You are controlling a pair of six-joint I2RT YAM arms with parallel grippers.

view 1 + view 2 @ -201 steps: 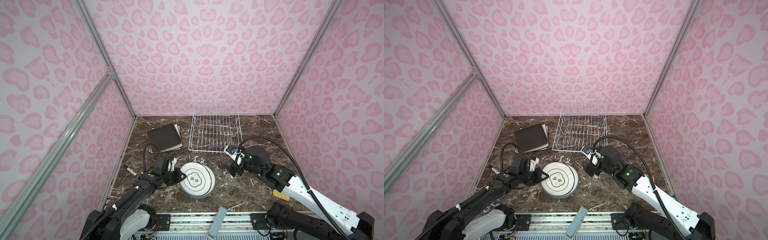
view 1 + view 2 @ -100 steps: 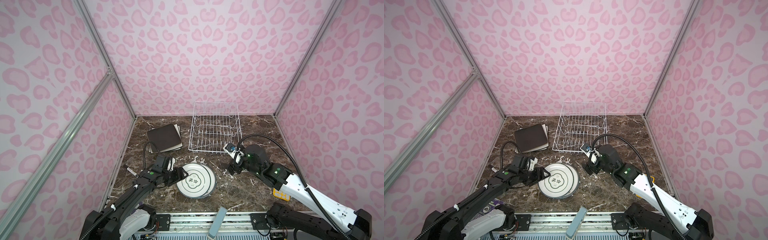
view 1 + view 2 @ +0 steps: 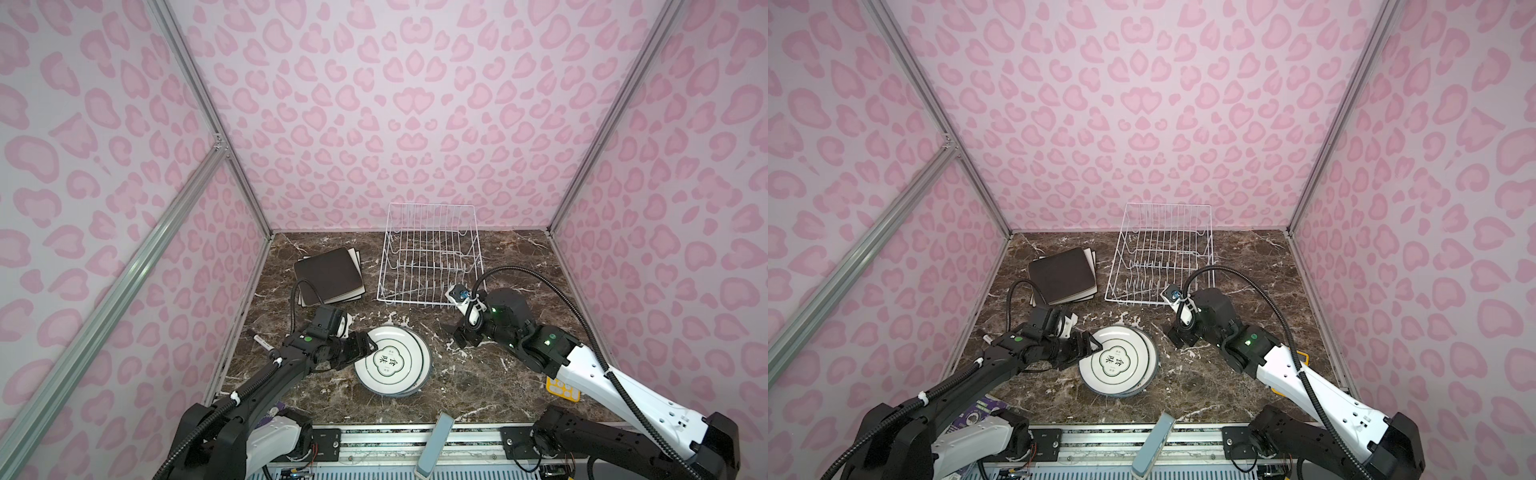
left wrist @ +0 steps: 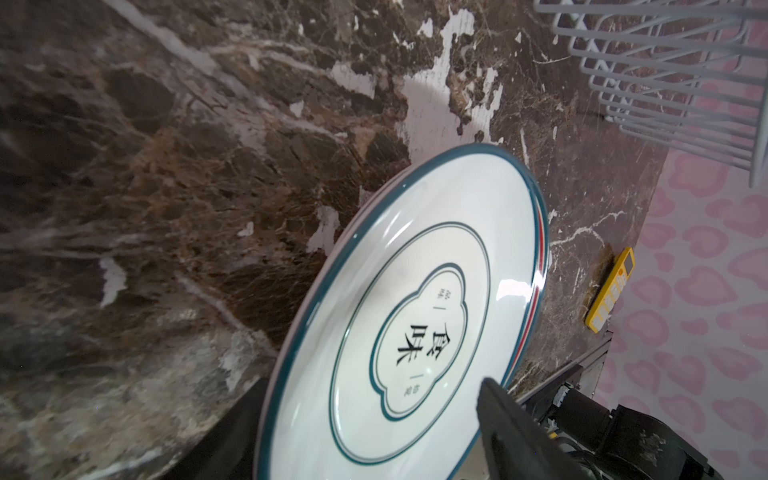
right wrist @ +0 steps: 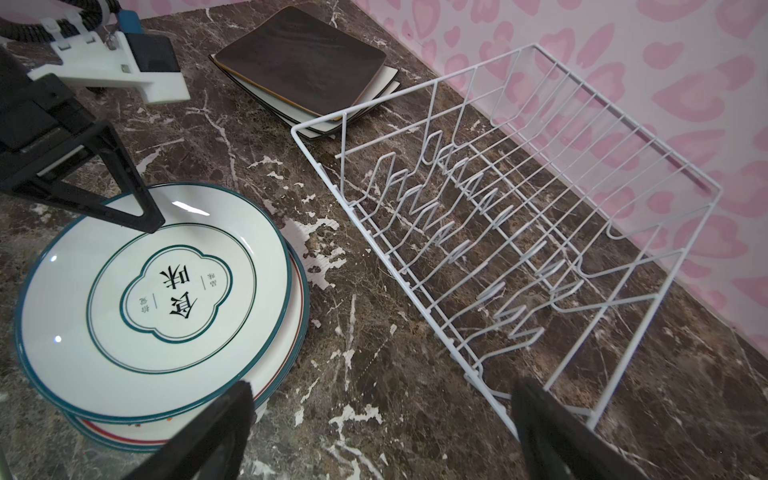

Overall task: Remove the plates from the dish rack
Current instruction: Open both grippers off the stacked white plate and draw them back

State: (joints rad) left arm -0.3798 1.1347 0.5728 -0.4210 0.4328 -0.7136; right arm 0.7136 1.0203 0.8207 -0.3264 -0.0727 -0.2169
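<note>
dish rack (image 3: 428, 257) on marble tabletop (image 3: 478, 386); pink-spotted walls (image 3: 415, 124)

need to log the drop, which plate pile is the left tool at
The round white stack with printed characters: the open left tool straddles its rim. The square pile with a dark brown top lies apart, farther back.
</note>
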